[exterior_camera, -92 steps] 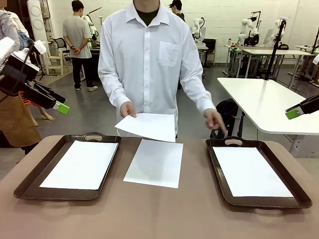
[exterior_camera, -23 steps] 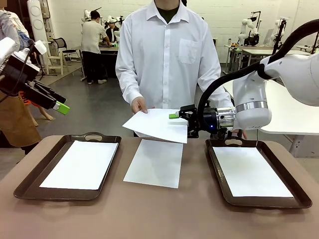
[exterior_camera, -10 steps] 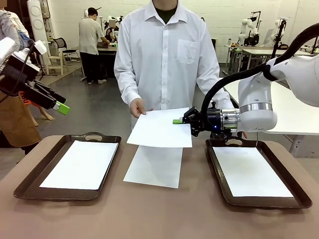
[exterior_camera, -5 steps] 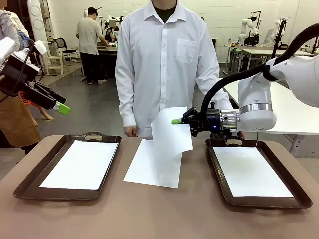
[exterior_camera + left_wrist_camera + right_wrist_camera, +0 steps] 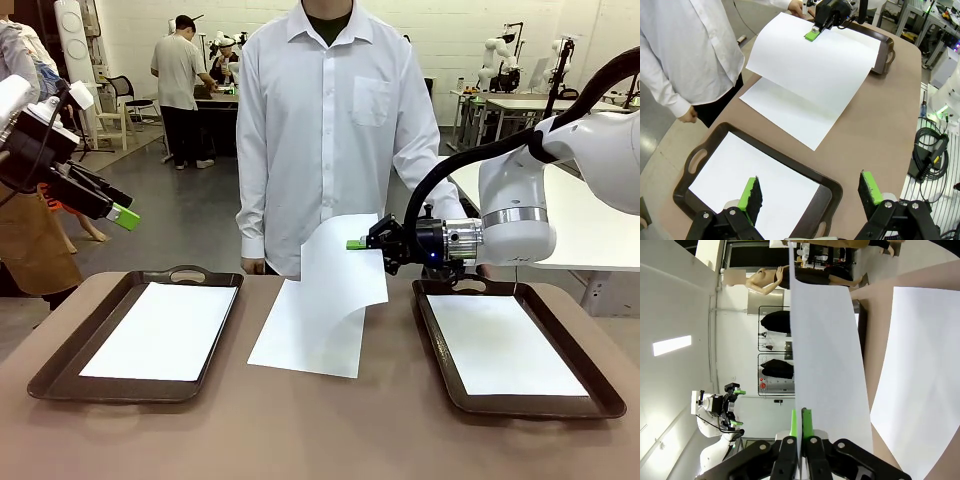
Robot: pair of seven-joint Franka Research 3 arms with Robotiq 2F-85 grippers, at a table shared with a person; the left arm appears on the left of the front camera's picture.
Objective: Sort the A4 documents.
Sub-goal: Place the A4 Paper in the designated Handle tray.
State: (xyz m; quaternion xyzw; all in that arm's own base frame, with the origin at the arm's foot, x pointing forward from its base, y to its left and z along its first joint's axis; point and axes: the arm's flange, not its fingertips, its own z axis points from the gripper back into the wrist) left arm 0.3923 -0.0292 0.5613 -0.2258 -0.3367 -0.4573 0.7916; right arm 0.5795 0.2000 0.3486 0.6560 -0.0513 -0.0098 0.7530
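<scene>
1. Far left of the front view: the left gripper (image 5: 123,214) hangs in the air at the upper left, above and outside the left tray (image 5: 55,372), well apart from all the paper. In its own wrist view the left gripper (image 5: 810,190) has its fingers spread wide with nothing between them, and the tray sits right below.
2. Lower left: that dark brown tray is on the table (image 5: 300,435) with one white sheet (image 5: 160,330) lying flat inside it, up against the right rim.
3. Centre: a second sheet, the middle sheet (image 5: 300,340), lies flat on the bare tabletop between the two trays and touches neither.
4. Just above it is the held sheet (image 5: 345,265). The right gripper (image 5: 358,244) comes in sideways from the right and is pinched tight on the sheet's upper right edge. The paper curls down and to the left from that pinch, and its lower part hangs over the middle sheet. Can't tell if the two sheets touch.
5. The person's hand (image 5: 252,266) is down at the far table edge, left of the held sheet and not touching it.
6. In the right wrist view the green pads (image 5: 795,422) are squeezed together on the near edge of the held sheet (image 5: 825,365), which runs away from them up the frame.
7. Right side: the right tray (image 5: 432,335) sits directly below the right arm, with its own flat sheet (image 5: 505,345) inside.
</scene>
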